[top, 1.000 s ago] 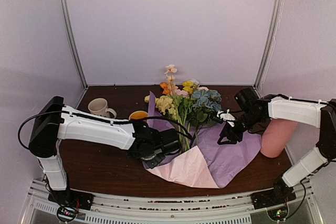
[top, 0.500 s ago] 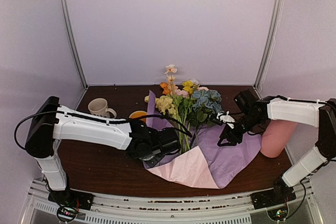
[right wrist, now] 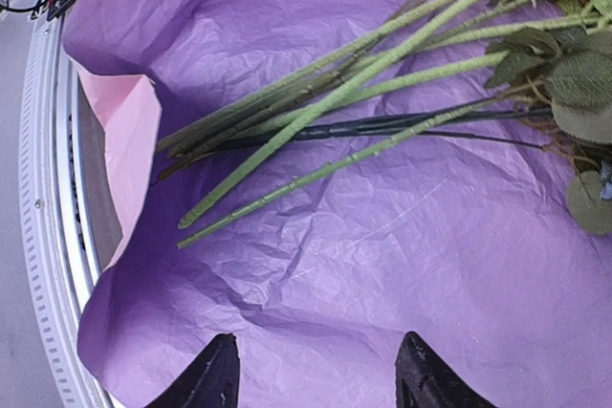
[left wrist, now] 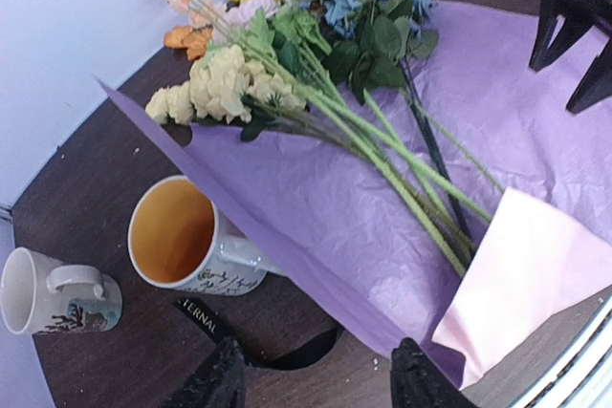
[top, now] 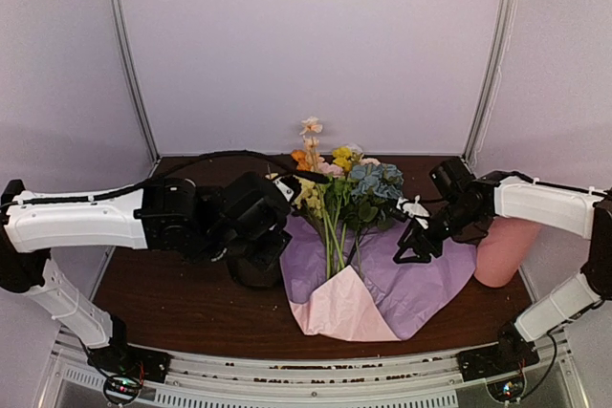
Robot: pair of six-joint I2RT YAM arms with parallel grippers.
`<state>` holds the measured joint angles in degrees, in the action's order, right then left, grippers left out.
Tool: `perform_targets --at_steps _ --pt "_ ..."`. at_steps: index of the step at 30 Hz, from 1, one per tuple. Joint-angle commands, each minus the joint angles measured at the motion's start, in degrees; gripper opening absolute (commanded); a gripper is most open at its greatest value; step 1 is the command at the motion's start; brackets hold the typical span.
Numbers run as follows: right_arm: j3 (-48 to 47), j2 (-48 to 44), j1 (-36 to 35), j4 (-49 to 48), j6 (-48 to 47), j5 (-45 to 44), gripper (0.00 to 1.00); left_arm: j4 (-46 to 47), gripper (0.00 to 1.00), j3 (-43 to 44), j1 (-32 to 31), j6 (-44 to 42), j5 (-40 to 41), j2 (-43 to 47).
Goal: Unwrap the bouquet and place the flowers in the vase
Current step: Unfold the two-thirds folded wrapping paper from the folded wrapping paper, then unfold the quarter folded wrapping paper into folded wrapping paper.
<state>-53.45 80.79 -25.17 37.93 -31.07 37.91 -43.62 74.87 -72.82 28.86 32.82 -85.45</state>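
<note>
Mixed artificial flowers (top: 335, 203) lie loose on spread lilac tissue paper (top: 421, 274): light, springy, best grabbed by the stiff green stems (right wrist: 330, 114). Left gripper (left wrist: 318, 379) and right gripper (right wrist: 318, 370) both hang spread, empty.

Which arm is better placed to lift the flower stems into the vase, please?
Right: the right gripper, open, hovers by the stems, and the vase stands on that side. The left gripper hangs near the mugs.
</note>
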Motion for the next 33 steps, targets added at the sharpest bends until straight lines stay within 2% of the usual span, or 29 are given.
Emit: perform_targets --at_steps 1,3,7,15,21,24,29,33 --pt "-2.7 0.4 -3.2 3.7 0.2 7.6 0.60 8.6 0.56 2.8 0.5 -4.5 -2.4 0.2" --pt "-2.7 1.4 -5.5 3.7 1.0 9.8 0.63 6.9 0.56 6.2 0.7 -4.6 -2.4 -1.9" --pt "-4.9 5.6 -10.3 3.0 3.7 8.7 0.67 4.6 0.56 9.6 1.0 -3.9 -1.4 -5.0" --pt "-11.0 17.4 -11.5 5.5 2.5 11.4 0.68 10.7 0.55 3.3 2.5 -2.7 1.2 -1.8" --pt "-13.7 19.7 -13.5 5.9 3.2 14.6 0.64 15.1 0.55 -2.6 2.6 -2.3 4.8 1.4" --pt "-14.4 20.7 -14.8 7.4 3.2 15.2 0.58 16.2 0.55 -3.5 2.7 -2.3 5.4 1.9" --pt "-14.5 22.7 -15.6 8.8 2.9 14.2 0.31 17.8 0.55 -4.7 2.7 -3.3 5.0 2.6" --pt "-13.6 20.5 -16.0 7.3 4.6 14.8 0.14 18.4 0.55 -6.3 2.7 -2.1 5.3 5.2"
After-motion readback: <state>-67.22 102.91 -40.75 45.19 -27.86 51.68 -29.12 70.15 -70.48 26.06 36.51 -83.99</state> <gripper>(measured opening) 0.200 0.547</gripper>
